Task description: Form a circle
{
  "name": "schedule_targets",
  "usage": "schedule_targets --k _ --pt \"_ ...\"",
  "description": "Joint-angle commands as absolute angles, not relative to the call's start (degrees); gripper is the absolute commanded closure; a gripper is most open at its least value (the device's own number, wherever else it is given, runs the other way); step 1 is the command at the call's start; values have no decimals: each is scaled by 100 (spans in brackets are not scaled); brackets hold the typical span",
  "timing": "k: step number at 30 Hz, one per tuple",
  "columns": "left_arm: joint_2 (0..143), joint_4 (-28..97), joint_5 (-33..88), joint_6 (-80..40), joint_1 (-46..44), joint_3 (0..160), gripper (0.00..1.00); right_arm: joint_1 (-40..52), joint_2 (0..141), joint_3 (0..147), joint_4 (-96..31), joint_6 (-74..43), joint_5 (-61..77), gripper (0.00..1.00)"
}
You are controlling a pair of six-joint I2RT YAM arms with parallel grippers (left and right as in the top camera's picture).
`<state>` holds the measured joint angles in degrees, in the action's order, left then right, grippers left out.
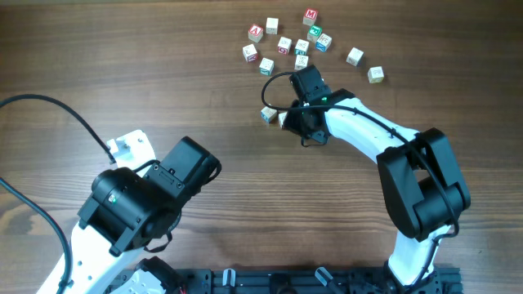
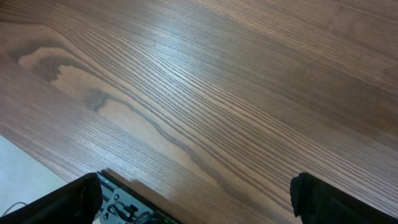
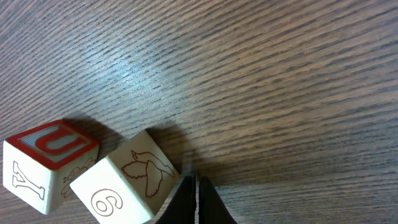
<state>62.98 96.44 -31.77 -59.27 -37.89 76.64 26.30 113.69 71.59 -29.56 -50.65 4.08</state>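
Several small pale wooden letter cubes lie loosely scattered at the table's far side; no circle shows. Two more cubes sit apart, nearer the middle: one with a red U on one side and one with a bird and a 6, seen from overhead as the left cube and the right cube. My right gripper is shut and empty, with its tips low on the wood against the bird cube's right edge. My left gripper is open and empty over bare wood, far from the cubes.
The left arm stands at the near left with a black cable looping behind it. The right arm reaches from the near right. The table's near edge and a pale floor show in the left wrist view.
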Motion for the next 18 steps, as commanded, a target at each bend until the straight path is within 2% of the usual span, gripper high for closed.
schedule_targets --k 1,18 --pt "6274 9649 -3210 -6007 -3798 7644 0 2644 11476 7096 -2939 -4945 464 95" --pt "6274 9649 -3210 -6007 -3798 7644 0 2735 11476 7096 -3020 -4860 652 95"
